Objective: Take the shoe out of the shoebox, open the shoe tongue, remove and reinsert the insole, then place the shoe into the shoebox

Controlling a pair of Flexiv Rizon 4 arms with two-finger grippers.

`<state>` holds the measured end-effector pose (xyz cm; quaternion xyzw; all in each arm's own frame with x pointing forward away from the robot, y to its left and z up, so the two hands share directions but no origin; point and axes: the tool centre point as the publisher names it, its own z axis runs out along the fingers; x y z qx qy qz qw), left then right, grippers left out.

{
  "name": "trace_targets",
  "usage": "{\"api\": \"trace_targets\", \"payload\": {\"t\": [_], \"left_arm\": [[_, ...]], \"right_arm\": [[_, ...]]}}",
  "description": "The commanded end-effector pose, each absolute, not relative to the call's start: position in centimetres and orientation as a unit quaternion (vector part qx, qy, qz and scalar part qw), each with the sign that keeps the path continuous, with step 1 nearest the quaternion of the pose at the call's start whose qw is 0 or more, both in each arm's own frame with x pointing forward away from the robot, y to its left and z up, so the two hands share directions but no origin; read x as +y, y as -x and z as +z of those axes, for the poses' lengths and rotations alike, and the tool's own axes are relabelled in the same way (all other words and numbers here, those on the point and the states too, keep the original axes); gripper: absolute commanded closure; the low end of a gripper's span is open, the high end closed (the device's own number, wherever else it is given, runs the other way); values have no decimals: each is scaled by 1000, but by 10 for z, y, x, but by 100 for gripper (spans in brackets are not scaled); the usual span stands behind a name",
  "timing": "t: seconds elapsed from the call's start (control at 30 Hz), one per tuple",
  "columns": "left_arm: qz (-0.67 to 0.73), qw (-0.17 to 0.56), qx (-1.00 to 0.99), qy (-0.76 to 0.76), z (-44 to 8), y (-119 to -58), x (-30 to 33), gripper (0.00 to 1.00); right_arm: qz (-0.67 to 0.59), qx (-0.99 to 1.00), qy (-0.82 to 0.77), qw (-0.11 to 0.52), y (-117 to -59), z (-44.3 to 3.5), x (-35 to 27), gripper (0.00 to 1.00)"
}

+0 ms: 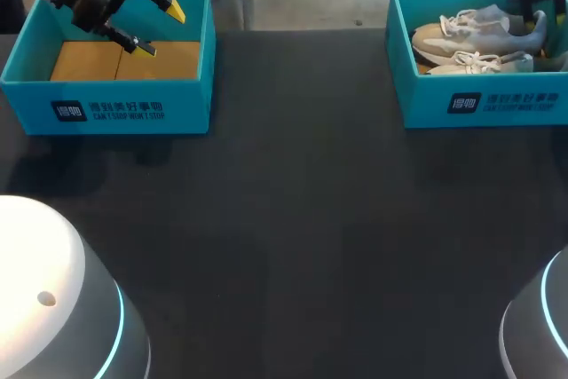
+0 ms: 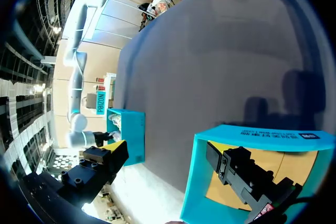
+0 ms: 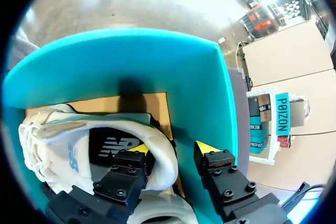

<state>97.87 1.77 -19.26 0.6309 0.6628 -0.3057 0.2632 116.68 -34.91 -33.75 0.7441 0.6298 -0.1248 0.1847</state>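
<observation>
The teal shoebox (image 1: 484, 106) at the back right holds two pale grey and beige shoes, one (image 1: 470, 35) behind the other (image 1: 479, 63). My right gripper (image 1: 535, 19) reaches down into this box at the rear shoe's heel. In the right wrist view the right gripper (image 3: 170, 150) is open and straddles the heel collar of the shoe (image 3: 94, 140). One yellow tip is inside the collar; the other stands clear of it beside the box wall (image 3: 131, 61). My left gripper (image 1: 161, 30) hangs open over a second teal box (image 1: 106, 108), holding nothing.
The second teal box at the back left shows only a brown cardboard floor (image 1: 124, 61). In the left wrist view its rim (image 2: 236, 132) lies under the left gripper (image 2: 165, 153), and the shoebox (image 2: 131, 129) shows far across the dark table (image 1: 293, 219).
</observation>
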Motion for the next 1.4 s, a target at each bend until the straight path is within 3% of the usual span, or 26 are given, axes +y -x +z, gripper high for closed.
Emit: {"api": "trace_targets", "payload": {"t": [0.03,0.8,0.87,1.13,1.4], "left_arm": [[-305,262,663,-631,-192,-979,18,0],[-305,262,663,-631,-192,-979,18,0],[-305,262,663,-631,-192,-979,18,0],[-305,262,663,-631,-192,-979,18,0],[-298,258,689,-608,-186,-984,11,0]], "right_arm": [[-113,633,-742,189,-1154,-321,-344,53],[-70,692,-694,185,-1131,-278,-310,50],[-64,699,-688,183,-1125,-273,-305,44],[-53,732,-656,177,-1105,-254,-288,44],[-52,742,-646,172,-1095,-246,-279,36]]}}
